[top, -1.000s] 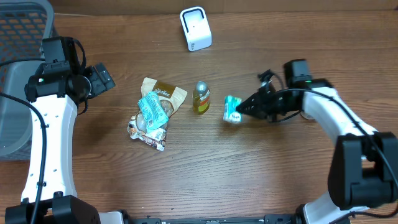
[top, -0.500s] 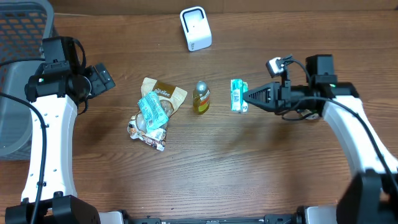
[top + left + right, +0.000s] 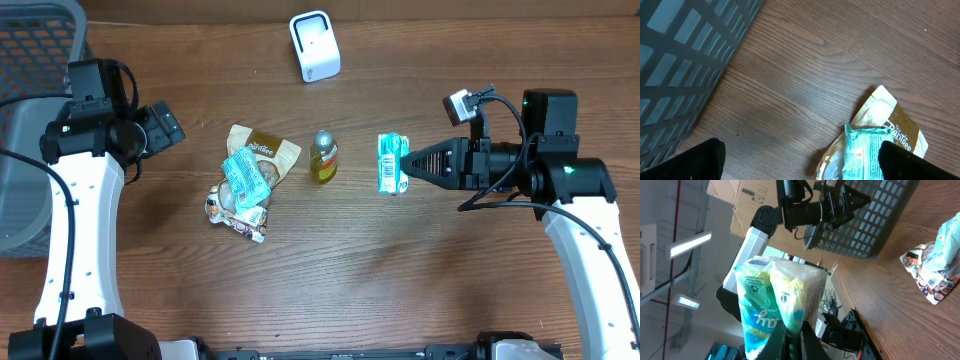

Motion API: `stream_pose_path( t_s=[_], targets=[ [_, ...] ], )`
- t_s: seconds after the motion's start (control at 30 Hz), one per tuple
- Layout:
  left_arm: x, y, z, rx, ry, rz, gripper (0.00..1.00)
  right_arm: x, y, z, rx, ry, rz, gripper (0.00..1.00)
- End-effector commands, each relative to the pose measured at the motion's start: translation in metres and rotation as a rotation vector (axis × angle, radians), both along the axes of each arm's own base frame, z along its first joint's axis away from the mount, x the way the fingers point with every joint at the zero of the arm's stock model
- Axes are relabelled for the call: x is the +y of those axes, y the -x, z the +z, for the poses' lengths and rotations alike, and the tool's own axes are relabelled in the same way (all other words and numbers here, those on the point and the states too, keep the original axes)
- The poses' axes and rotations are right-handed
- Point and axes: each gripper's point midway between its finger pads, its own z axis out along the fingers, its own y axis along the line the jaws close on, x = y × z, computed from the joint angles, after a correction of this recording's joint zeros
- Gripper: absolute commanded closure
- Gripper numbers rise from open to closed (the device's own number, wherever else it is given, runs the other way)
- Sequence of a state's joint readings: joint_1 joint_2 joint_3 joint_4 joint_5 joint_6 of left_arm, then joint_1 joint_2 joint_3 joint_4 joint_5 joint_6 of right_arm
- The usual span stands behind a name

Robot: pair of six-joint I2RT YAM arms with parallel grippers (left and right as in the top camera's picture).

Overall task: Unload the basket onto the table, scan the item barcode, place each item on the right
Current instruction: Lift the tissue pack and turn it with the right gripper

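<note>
Your right gripper is clenched on one edge of the green pouch, held above the bench well short of the white scanner, so a fast swing could shake it loose or hide the barcode; your left gripper hangs released.

Grey mesh basket at the table's far-left corner. Small yellow-green bottle mid-table. Heap of snack packets just left of it, teal wrapper on top.

The packet in the black right tool is teal and white. Past its tip stands a yellow-green bottle. The surface is brown wood grain.
</note>
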State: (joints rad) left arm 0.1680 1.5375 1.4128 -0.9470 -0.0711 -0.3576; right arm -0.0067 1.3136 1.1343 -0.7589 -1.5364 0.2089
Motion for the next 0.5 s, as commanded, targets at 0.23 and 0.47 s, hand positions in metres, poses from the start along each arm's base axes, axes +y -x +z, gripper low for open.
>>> stream_pose_path(
  t_s=[0.23,0.47],
  targets=[
    [0.001,-0.001,0.005,-0.014,-0.008,-0.011,0.00,0.000,0.005,0.015,-0.045,-0.011,0.011,0.96],
    [0.001,-0.001,0.005,-0.014,-0.008,-0.011,0.00,-0.004,-0.017,-0.015,-0.009,0.156,-0.131,0.96]
  ],
)
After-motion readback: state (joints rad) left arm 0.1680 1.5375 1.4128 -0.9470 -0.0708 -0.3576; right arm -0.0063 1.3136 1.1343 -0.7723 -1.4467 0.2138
